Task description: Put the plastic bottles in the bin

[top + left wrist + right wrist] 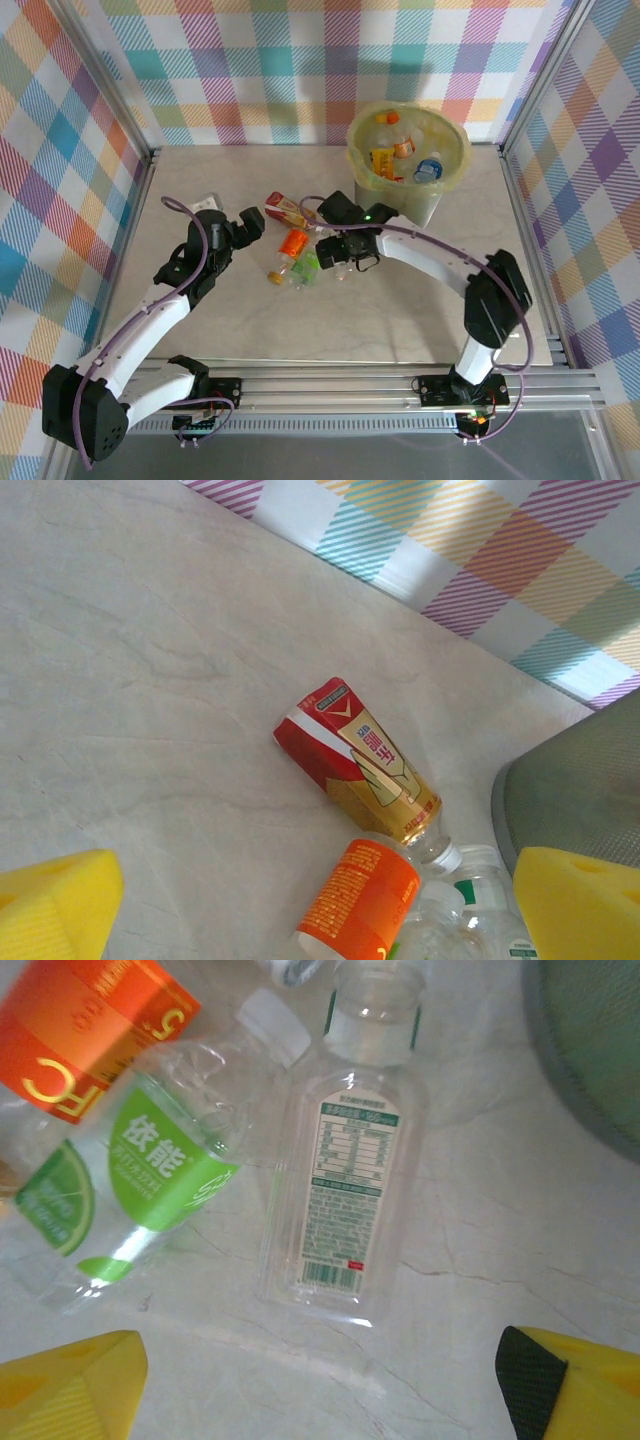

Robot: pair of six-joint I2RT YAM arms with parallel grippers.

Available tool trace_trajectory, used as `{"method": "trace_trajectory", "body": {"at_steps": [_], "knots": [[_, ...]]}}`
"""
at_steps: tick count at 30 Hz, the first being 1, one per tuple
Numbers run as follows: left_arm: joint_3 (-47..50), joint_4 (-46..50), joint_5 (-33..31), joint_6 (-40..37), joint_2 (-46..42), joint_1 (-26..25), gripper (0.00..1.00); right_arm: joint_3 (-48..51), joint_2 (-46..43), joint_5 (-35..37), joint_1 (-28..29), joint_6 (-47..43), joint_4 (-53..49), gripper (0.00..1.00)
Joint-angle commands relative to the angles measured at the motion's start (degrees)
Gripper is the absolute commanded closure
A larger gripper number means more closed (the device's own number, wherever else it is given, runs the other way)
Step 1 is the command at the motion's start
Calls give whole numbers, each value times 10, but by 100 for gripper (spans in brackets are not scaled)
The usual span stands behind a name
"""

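right gripper (320,1380) hangs spread wide over the clear flat bottle (345,1180) at the table (250,330) centre, left gripper (250,225) gaping too: pick step, i'd say, next lower and close squarely.

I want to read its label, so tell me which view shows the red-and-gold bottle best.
The left wrist view: the red-and-gold bottle lies whole and close, its label turned to the camera. The top external view shows the same bottle from above but small, its print too tiny to read.
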State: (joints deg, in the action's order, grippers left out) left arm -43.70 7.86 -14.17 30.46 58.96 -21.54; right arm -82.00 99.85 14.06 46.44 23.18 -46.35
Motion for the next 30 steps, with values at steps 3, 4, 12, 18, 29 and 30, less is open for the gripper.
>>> {"method": "trace_trajectory", "body": {"at_steps": [3, 4, 12, 18, 29, 30], "knots": [[11, 3, -9, 9, -3, 12, 0, -41, 59, -19, -16, 5, 20, 15], [11, 3, -8, 8, -4, 14, 0, -43, 67, -20, -18, 4, 23, 16], [20, -4, -1, 5, -4, 20, 0, -56, 114, -22, -45, 2, 36, 23], [21, -6, 4, 6, 0, 23, 0, -69, 141, -24, -52, -3, 47, 27], [24, -12, 10, 0, 0, 24, 0, -74, 175, -29, -59, -2, 58, 37], [24, -13, 11, -1, 0, 24, 0, -73, 177, -29, -60, -3, 58, 38]]}}
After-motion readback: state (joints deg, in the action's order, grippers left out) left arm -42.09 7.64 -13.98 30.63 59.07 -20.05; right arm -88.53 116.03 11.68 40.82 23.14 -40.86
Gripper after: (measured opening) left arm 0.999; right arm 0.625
